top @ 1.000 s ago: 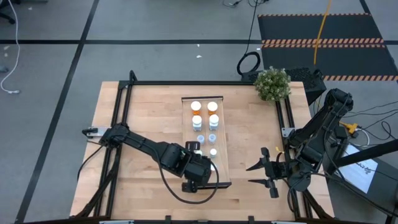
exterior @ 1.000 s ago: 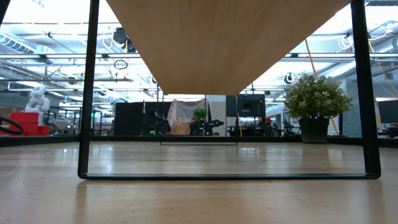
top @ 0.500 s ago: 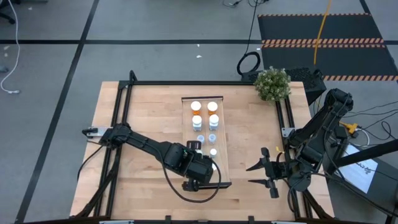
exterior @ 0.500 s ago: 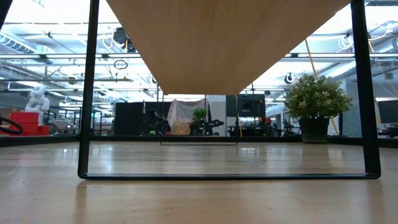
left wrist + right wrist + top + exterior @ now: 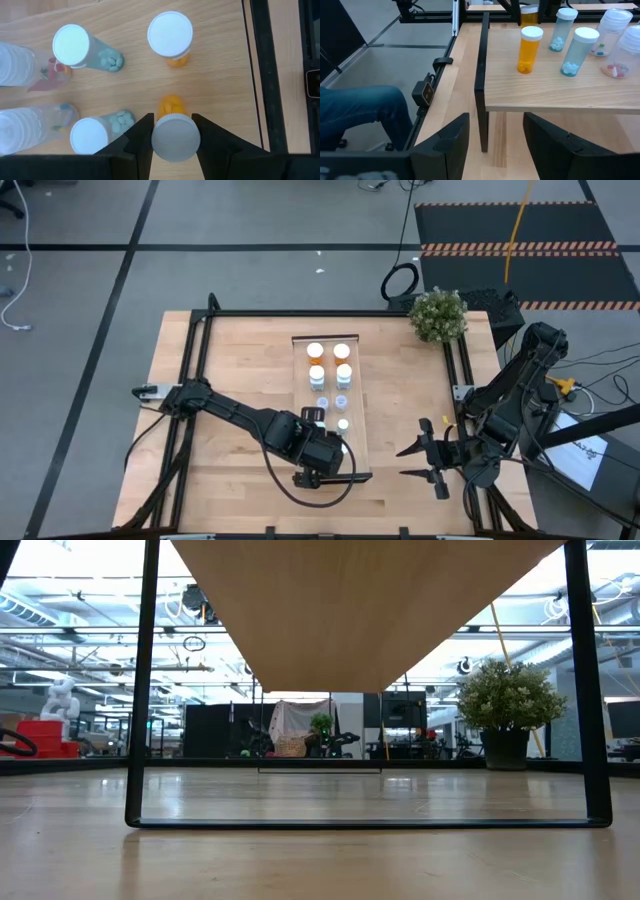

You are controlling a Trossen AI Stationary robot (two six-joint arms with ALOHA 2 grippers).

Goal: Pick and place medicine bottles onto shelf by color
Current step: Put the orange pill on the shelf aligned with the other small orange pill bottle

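The shelf (image 5: pixel 360 380) is a raised light-wood tray at the table's middle; the low view looks under its board (image 5: pixel 360 610). Several white-capped medicine bottles stand on it: orange ones (image 5: pixel 315 351), blue-grey ones (image 5: pixel 341 402) and clear ones (image 5: pixel 15 62). My left gripper (image 5: pixel 322 460) hangs over the shelf's near end and is shut on an orange bottle (image 5: pixel 175 137). A second orange bottle (image 5: pixel 170 35) and two blue-grey ones (image 5: pixel 72 45) stand just beyond it. My right gripper (image 5: pixel 405 460) waits open beside the shelf's right near corner. My left gripper pinches the orange bottle by its white cap (image 5: pixel 175 140), one finger (image 5: pixel 142 137) on each side of the cap. The fingers come from above, pointing down. The bottle is upright; whether its base rests on the shelf I cannot tell.
A potted plant (image 5: pixel 438 315) stands at the table's far right corner. The shelf's dark legs (image 5: pixel 140 690) stand on the table. A black frame rail (image 5: pixel 481 60) runs along the shelf's end. A person's leg in jeans (image 5: pixel 365 115) shows past the table's near edge.
My left gripper has shifted a little toward the table's near edge over the shelf's near end. The right arm has kept still.
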